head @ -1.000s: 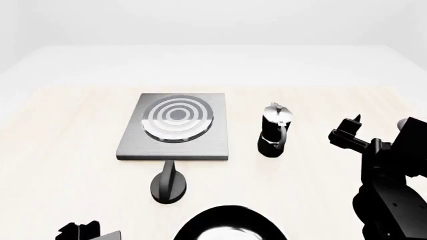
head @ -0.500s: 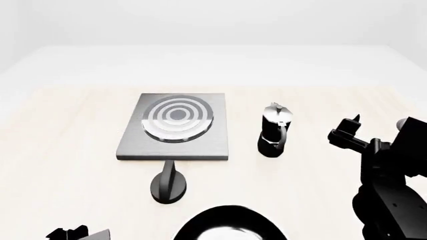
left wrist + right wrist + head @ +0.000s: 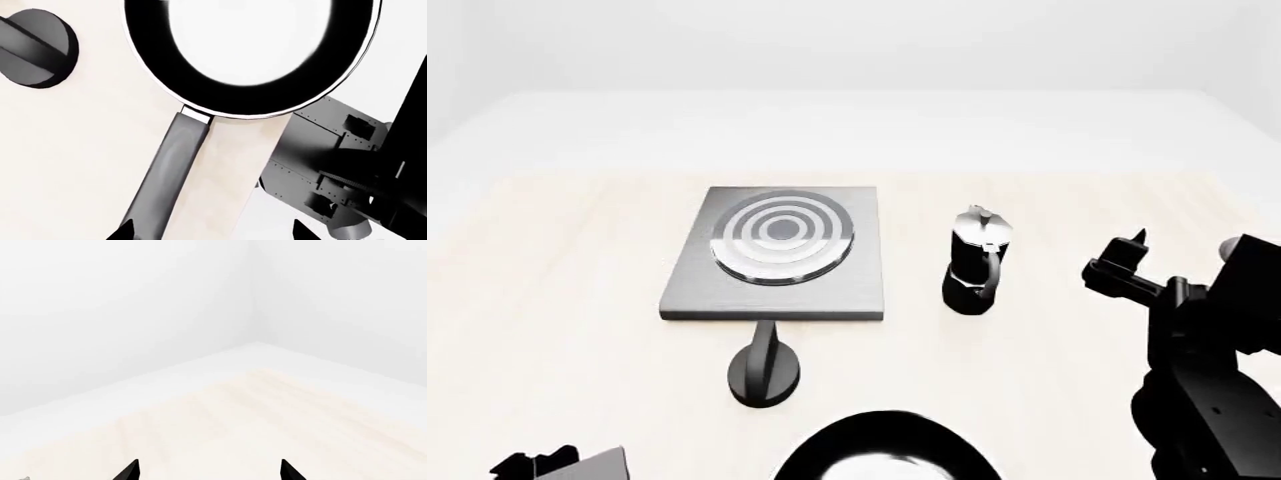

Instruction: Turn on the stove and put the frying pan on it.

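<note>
The frying pan [image 3: 888, 448] lies on the light wooden desk [image 3: 561, 300] at the near edge of the head view, below the black knob [image 3: 763, 366], which sits just in front of the stove [image 3: 778, 254]. The stove's ring burner is bare, so the pan is not yet placed.

In the left wrist view the pan's handle [image 3: 167, 175] runs as a long grey bar from the black rim straight toward the left end effector [image 3: 210, 231]. Its two black fingertips [image 3: 124, 231] show wide apart, one of them at the handle's end, with nothing held. The handle's long axis thus points from the pan back to this end effector, which looks like the nearer one for a grasp.

The right end effector [image 3: 210, 471] is also spread wide and empty, facing bare desk and wall. In the head view it hangs to the right of the moka pot [image 3: 977, 260], well apart from the pan.
</note>
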You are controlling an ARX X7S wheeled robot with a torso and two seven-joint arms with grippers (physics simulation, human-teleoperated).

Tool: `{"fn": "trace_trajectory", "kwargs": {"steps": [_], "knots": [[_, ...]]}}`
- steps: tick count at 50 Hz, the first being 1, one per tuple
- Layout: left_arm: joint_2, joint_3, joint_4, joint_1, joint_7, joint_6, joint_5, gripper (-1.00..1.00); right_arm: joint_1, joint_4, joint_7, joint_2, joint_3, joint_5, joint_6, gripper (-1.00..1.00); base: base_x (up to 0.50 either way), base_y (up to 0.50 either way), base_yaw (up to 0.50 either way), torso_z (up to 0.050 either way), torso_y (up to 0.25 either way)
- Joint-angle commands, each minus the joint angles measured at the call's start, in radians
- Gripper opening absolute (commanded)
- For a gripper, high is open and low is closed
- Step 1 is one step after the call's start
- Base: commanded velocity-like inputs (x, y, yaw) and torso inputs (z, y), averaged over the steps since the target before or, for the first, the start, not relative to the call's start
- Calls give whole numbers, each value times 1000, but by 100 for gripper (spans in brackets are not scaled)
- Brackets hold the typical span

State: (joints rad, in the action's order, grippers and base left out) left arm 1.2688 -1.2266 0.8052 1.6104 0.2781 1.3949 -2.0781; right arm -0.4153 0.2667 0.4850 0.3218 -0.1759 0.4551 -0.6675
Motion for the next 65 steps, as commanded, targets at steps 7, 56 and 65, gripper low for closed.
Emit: {"fn": "trace_trajectory", "kwargs": {"steps": [7,56,65], "knots": [[-22,-37,-55,99,104,55,-103,100,-3,3,5,2,6,4,-3,100,0,0,0,0,0],[-124,-37,-109,-139,-207,-25,419,100,-2,-4,7,9,20,14,11,100,0,0,0,0,0],[-136,-59,-120,-196,-284,-65,529,100,-2,4,11,12,21,17,8,100,0,0,0,0,0]]}}
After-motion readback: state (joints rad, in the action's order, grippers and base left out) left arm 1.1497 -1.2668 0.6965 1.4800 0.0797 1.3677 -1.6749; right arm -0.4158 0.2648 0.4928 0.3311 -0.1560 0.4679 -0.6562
